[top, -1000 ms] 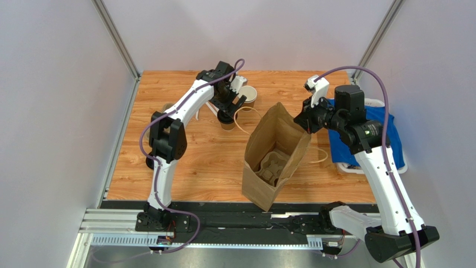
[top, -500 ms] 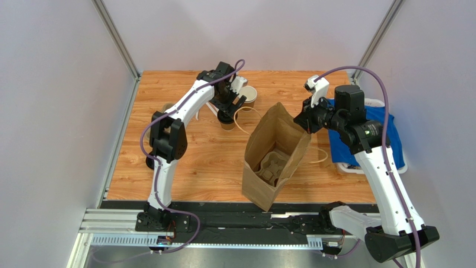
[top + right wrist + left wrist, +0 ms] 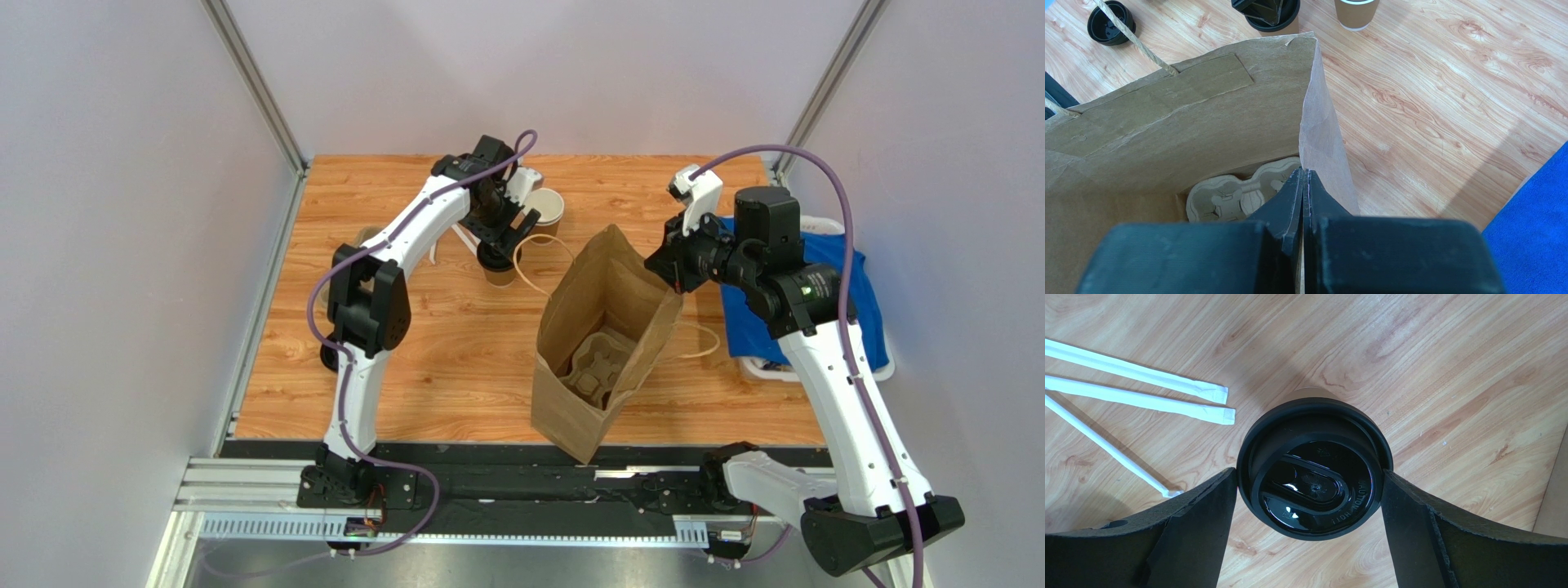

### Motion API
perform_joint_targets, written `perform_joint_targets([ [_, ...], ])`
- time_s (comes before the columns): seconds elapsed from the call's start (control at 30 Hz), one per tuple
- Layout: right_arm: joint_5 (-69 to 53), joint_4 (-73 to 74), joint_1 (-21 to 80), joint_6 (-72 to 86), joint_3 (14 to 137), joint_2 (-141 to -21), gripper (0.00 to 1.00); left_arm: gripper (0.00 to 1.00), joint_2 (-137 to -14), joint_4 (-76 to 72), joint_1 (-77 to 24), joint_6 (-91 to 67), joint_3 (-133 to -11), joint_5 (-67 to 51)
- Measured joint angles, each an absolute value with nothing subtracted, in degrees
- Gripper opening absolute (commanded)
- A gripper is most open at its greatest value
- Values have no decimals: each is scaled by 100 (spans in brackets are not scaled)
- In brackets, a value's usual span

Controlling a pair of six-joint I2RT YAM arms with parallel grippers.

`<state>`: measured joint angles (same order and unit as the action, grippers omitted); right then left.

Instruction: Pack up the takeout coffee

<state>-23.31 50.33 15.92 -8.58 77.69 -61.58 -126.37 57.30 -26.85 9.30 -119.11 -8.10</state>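
Observation:
The takeout coffee (image 3: 1314,467), a brown cup with a black lid, stands on the wooden table behind the bag; in the top view (image 3: 499,266) it sits under my left wrist. My left gripper (image 3: 1309,478) has one finger against each side of the lid, shut on it. The brown paper bag (image 3: 607,325) stands open in the middle. My right gripper (image 3: 1304,177) is shut on the bag's right rim (image 3: 1315,110) and holds it open; it also shows in the top view (image 3: 672,276). The pulp cup carrier (image 3: 1229,197) lies inside the bag.
A lidless brown cup (image 3: 546,211) stands just right of the coffee. Wrapped straws (image 3: 1137,376) lie to its left, and a loose black lid (image 3: 1106,23) beyond the bag. A blue cloth in a white tray (image 3: 865,300) sits at the right edge.

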Motion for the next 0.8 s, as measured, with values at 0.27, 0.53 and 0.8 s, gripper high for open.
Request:
perform_joint_targets([
  [0.27,-2331,5033,1592,-858,7773,-6158,0,68,-12634,5710,-2685,928,-11891,-825],
  [0.53,-2401,5033,1592,-860,7773,-6169,0,52,-12514,5669,-2676,932,-11745,-832],
  [0.8,-2547,5033,1592,-851,7778,-6171,0,42,-11917,6049,-2606,937,-11373,-888],
])
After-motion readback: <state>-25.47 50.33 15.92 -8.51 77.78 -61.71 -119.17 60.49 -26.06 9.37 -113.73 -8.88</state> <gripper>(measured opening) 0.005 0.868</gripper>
